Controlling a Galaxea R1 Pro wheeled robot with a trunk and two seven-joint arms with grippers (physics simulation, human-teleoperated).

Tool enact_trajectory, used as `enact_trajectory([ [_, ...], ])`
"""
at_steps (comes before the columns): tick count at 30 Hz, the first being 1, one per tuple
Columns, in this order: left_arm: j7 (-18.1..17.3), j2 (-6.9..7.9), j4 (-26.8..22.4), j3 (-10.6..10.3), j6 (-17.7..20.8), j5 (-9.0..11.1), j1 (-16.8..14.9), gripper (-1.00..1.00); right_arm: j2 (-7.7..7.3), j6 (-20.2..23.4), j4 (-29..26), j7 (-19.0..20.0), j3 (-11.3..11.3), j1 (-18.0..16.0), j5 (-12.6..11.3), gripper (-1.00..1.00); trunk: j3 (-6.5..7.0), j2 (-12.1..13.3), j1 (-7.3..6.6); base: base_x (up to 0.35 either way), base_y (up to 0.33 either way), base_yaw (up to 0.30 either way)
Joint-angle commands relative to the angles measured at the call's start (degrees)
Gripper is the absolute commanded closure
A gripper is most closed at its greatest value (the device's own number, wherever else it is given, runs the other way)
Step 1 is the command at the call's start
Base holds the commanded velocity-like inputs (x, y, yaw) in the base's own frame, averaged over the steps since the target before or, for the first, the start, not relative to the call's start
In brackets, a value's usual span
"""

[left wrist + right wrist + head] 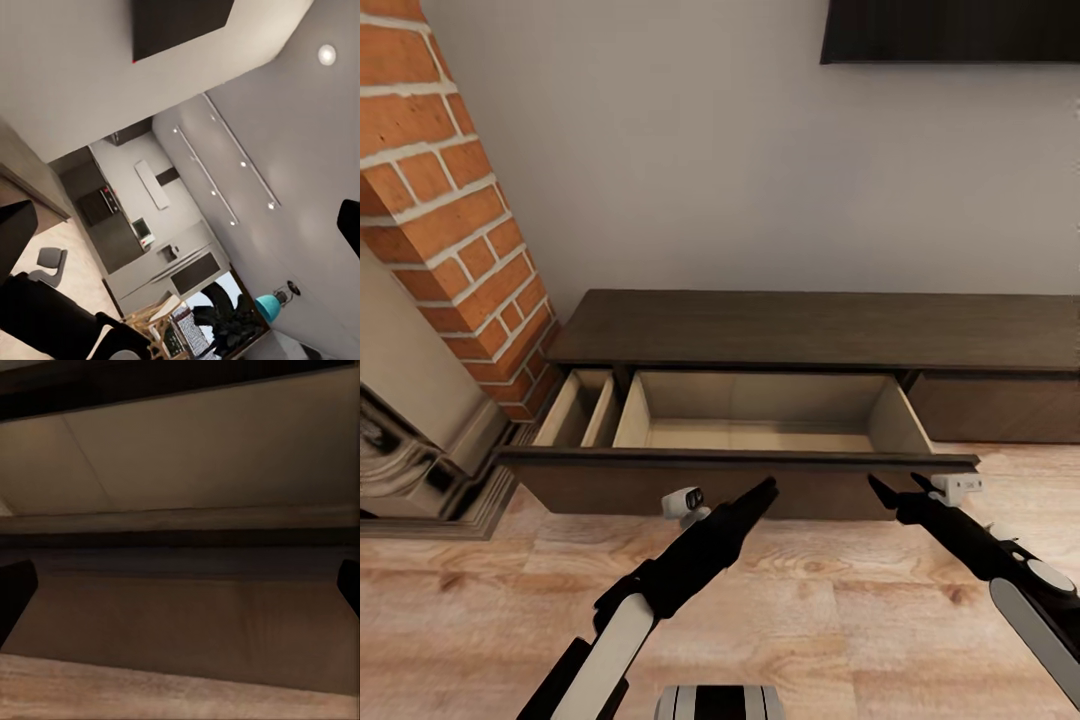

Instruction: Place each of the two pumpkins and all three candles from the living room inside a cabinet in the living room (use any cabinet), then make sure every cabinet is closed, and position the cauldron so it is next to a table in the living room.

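One drawer of the cabinet (810,330) stands pulled open against the living-room wall, its pale interior bare, apparently ready to take pumpkins and candles. Both arms reach toward the drawer front (740,478). The right gripper (895,489) hovers just before the front with fingers spread wide; the left gripper (760,492) seems narrow, though the head view shows it edge-on. A brick fireplace (450,230) flanks the unit on wood flooring (810,620). No lettering or labels are readable.

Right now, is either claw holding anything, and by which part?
Nothing is held: the left claw and right claw both hang empty before the open cabinet drawer.
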Motion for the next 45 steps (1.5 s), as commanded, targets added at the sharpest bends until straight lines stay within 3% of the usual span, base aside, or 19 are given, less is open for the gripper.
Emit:
enact_trajectory([
  [1, 0.06, 0.02, 0.00, 0.00, 0.02, 0.00, 0.00, -1.00, 0.02, 0.00, 0.03, 0.00, 0.02, 0.00, 0.07, -1.00, 0.23, 0.02, -0.02, 0.000, 0.000, 0.000],
  [8, 0.06, 0.20, -0.06, 0.24, -0.01, 0.17, 0.00, -1.00, -0.01, 0.00, 0.04, 0.00, 0.01, 0.00, 0.14, -1.00, 1.78, 0.11, -0.20, 0.000, 0.000, 0.000],
  [14, -0.16, 0.50, -0.14, 3.10, -0.02, 0.48, 0.00, -1.00, -0.12, -0.11, 0.10, -0.14, -0.64, 0.00, 0.21, -1.00, 3.11, 0.19, -0.36, 0.000, 0.000, 0.000],
  [17, -0.22, 0.77, -0.16, 5.88, 0.04, 0.51, 0.00, -1.00, -0.24, -0.28, 0.13, -0.17, -3.07, 0.00, 0.23, -1.00, 3.77, 0.23, -0.44, 0.000, 0.000, 0.000],
  [19, -0.29, 0.93, -0.17, 8.38, 0.17, 0.52, 0.00, -1.00, -0.21, -0.34, 0.14, -0.04, -5.74, 0.00, 0.23, -1.00, 4.22, 0.26, -0.49, 0.000, 0.000, 0.000],
  [20, -0.36, 1.69, -0.17, 10.30, 0.84, 0.52, 0.00, -1.00, -0.20, -0.62, 0.13, 0.08, -7.61, 0.00, 0.23, -1.00, 4.44, 0.27, -0.51, 0.000, 0.000, 0.000],
  [24, -0.48, 3.49, -0.24, 13.21, 2.30, 0.59, 0.00, -1.00, -0.16, -2.19, 0.09, 0.17, -8.78, 0.00, 0.92, -1.00, 5.32, 0.32, -0.62, 0.000, 0.000, 0.000],
  [27, -0.50, 4.02, -0.26, 15.70, 3.17, 0.61, 0.00, -1.00, -0.05, -2.70, 0.08, -0.13, -8.88, 0.00, 4.68, -1.00, 5.99, 0.36, -0.69, 0.000, 0.000, 0.000],
  [32, -0.46, 4.16, -0.22, 16.16, 3.39, 0.58, 0.00, -1.00, 0.03, -3.07, 0.14, -0.04, -8.92, 0.00, 6.12, -1.00, 7.10, 0.43, -0.82, 0.000, 0.000, 0.000],
  [45, -0.07, 4.17, -0.18, 16.26, 3.56, -0.08, -0.09, -1.00, 0.07, -4.20, 0.21, 0.17, -8.92, 0.07, 6.17, -1.00, 9.98, 0.60, -1.16, 0.000, 0.000, 0.000],
])
